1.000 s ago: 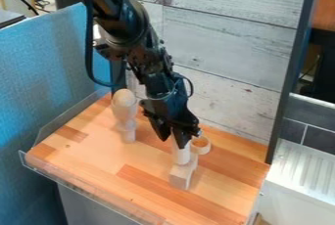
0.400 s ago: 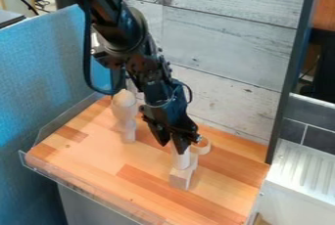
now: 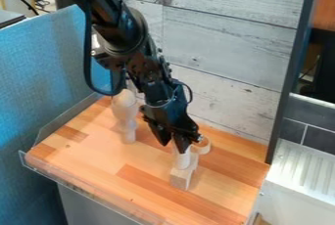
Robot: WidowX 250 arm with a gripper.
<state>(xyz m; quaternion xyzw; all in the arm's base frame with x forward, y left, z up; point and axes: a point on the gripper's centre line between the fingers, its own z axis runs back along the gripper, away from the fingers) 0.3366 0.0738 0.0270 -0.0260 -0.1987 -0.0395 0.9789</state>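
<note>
The black gripper [image 3: 173, 146] hangs over the right-centre part of the wooden surface, its fingers pointing down around the upper end of a white cylinder [image 3: 182, 159]. The cylinder stands roughly upright, its lower end right at a pale wooden block [image 3: 180, 178]; whether it rests on the block or is just behind it I cannot tell. Just right of the fingers is a pale ring-shaped piece [image 3: 203, 146], partly covered by the gripper. Farther left stands a pale, tall object with a rounded top [image 3: 124, 105] and a narrower lower part.
The wooden worktop [image 3: 98, 155] has a clear raised rim along its left and front edges. A whitish plank wall [image 3: 222, 48] rises behind, and a blue partition [image 3: 46, 77] stands at left. A white ribbed surface [image 3: 301, 170] lies to the right, past a dark post.
The gripper has come down slightly with the white cylinder, toward the wooden block. Between the two latest frames it has hardly moved.
</note>
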